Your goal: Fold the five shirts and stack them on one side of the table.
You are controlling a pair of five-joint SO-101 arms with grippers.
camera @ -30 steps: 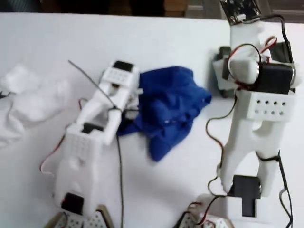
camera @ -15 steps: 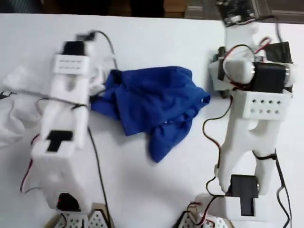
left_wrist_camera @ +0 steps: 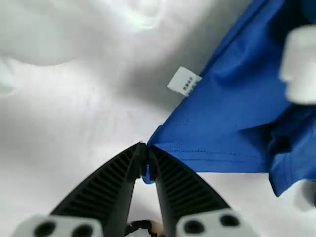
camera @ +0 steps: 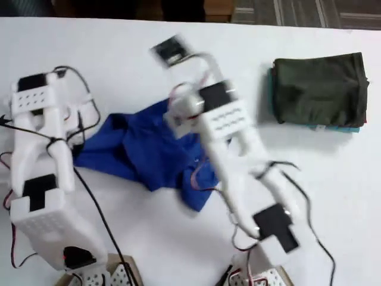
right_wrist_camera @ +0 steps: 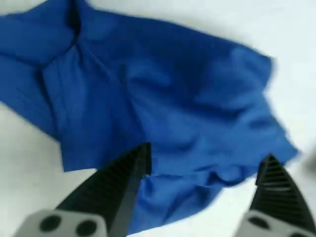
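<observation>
Blue shirt (camera: pixel 140 156) now farther left

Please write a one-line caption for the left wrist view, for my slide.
Left gripper, jaws shut on a corner of the blue shirt, near its white label.

In the room behind, a brown wooden piece (camera: pixel 218 7) stands beside grey striped flooring (camera: pixel 292 12).

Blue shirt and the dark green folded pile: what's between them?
In the high view, the right arm leans across that gap, over the edge of the blue shirt; beyond it, bare white table up to the dark green folded pile.
</observation>
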